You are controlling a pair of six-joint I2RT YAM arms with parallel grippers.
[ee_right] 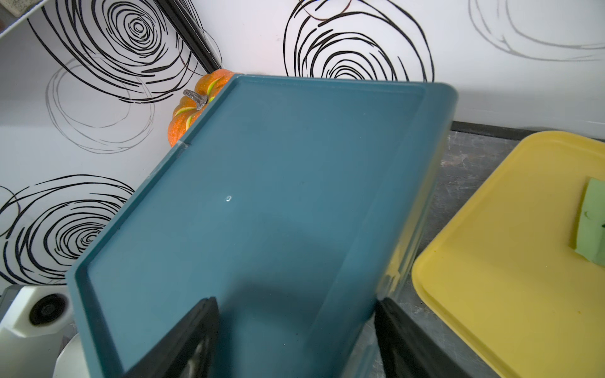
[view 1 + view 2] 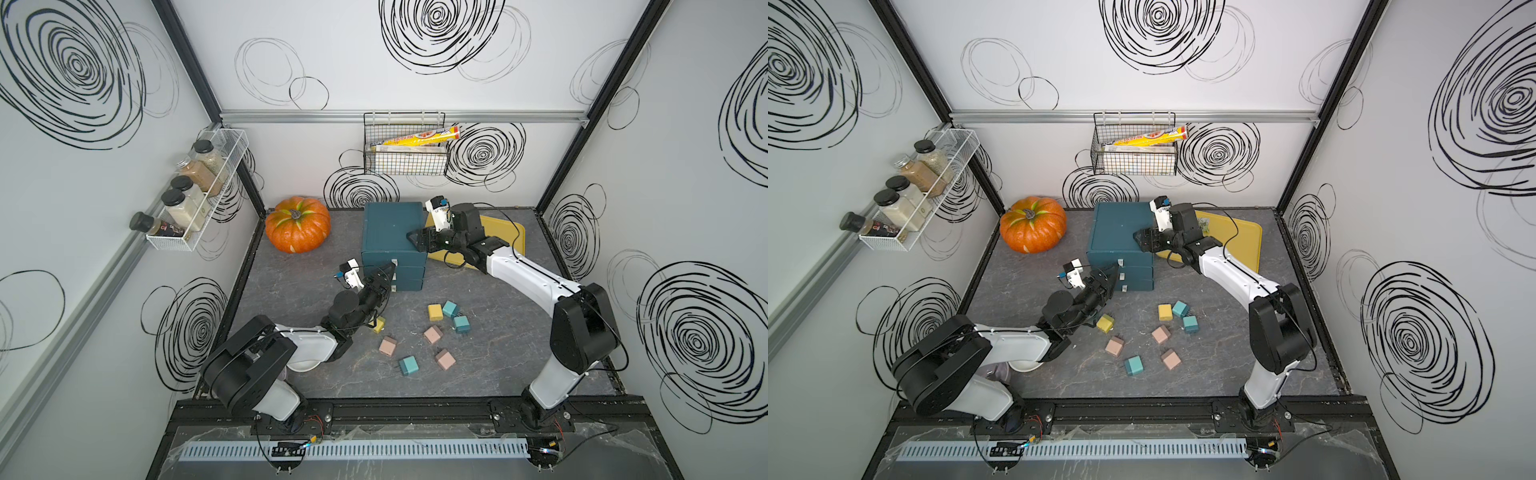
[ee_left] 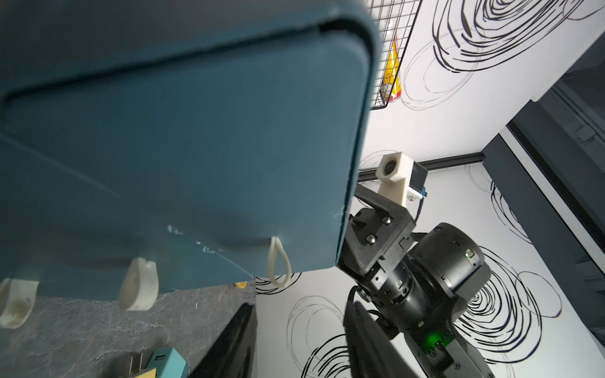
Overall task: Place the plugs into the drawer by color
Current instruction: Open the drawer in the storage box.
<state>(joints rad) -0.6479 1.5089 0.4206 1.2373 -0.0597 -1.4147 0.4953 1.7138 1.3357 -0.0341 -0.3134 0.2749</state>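
Left gripper (image 3: 299, 306): jaws parted, just short of the top white pull tab (image 3: 279, 263) on the dark teal three-drawer cabinet (image 2: 390, 232), likely to pinch it | right gripper (image 1: 296, 301): open astride cabinet's top edge, seemingly your brace | cube plugs (image 2: 435, 311): loose on grey table (image 2: 291, 299), before cabinet

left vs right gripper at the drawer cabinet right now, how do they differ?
Place: the left gripper is at the drawer cabinet's front, by the top pull tab. The right gripper is at its top edge, on the yellow tray's side.
Engagement: the left gripper's jaws enclose nothing, with the tab just ahead of them. The right gripper's jaws straddle that edge, one over the top, one beside the wall.
Shared: both are open, and neither holds any of the plugs.
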